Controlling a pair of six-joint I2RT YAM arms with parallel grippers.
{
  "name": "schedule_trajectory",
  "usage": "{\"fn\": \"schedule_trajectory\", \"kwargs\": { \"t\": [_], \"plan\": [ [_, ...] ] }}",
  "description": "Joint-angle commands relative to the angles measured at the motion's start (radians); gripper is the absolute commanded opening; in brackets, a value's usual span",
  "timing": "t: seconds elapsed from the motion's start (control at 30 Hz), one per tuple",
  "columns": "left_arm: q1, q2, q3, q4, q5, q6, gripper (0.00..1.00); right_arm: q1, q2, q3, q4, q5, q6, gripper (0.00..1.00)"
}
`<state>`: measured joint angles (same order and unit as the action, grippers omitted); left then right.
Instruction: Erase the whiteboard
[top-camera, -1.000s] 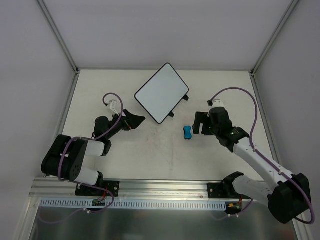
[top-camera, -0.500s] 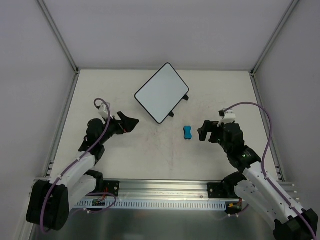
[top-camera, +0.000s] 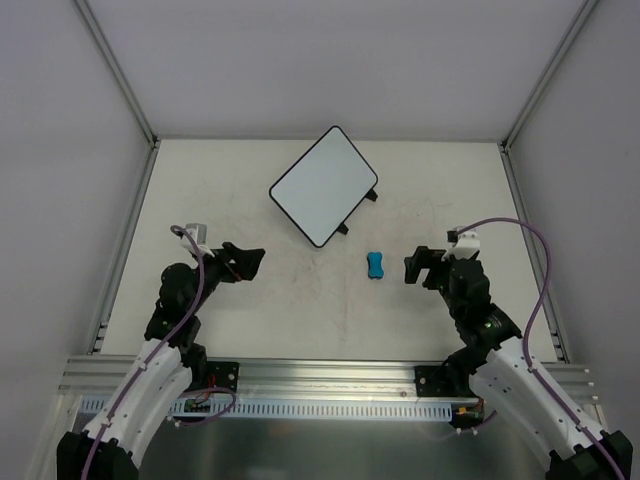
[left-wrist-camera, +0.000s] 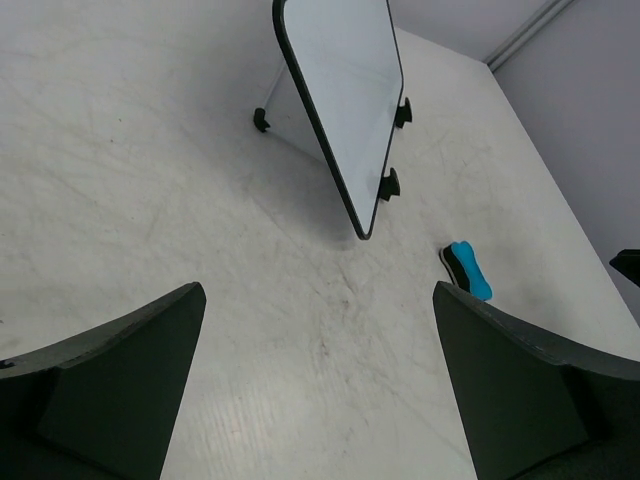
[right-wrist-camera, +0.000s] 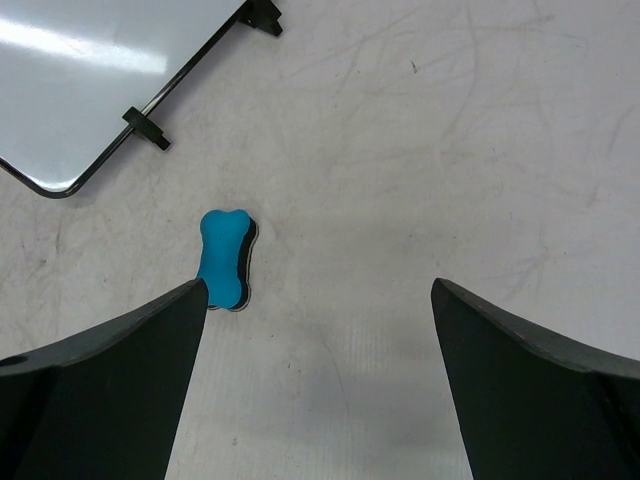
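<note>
Whiteboard stands tilted near the far edge of the table. Blue bone-shaped eraser lies mid-table. Left gripper and right gripper: jaws wide, holding nothing.

blue bone-shaped eraser, scuffed white table

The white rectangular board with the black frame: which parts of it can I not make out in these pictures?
- Left wrist view: the white rectangular board with the black frame is cut off by the picture's top edge.
- Right wrist view: only one corner shows; the top and left edges of the picture cut off the rest.
- Top view: its rear face is hidden by the board itself, and any faint marker traces on the front are too small to tell.
</note>
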<state>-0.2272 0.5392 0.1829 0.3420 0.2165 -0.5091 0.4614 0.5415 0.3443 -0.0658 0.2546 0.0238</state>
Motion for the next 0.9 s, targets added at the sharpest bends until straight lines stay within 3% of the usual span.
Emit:
{"fn": "schedule_trajectory", "kwargs": {
  "t": [0.0,0.2,0.87],
  "plan": [
    [0.006,-0.116,-0.01,-0.081,-0.075,0.076,0.99,-0.004,-0.026,-0.013,0.058,0.037,-0.015,0.99],
    [0.006,-0.225,-0.046,-0.101,-0.094,0.08,0.99,-0.004,-0.043,-0.028,0.06,0.021,-0.016,0.99],
    [0.006,-0.185,-0.04,-0.103,-0.108,0.073,0.99,-0.004,-0.037,-0.034,0.098,0.002,-0.042,0.99]
  ]
}}
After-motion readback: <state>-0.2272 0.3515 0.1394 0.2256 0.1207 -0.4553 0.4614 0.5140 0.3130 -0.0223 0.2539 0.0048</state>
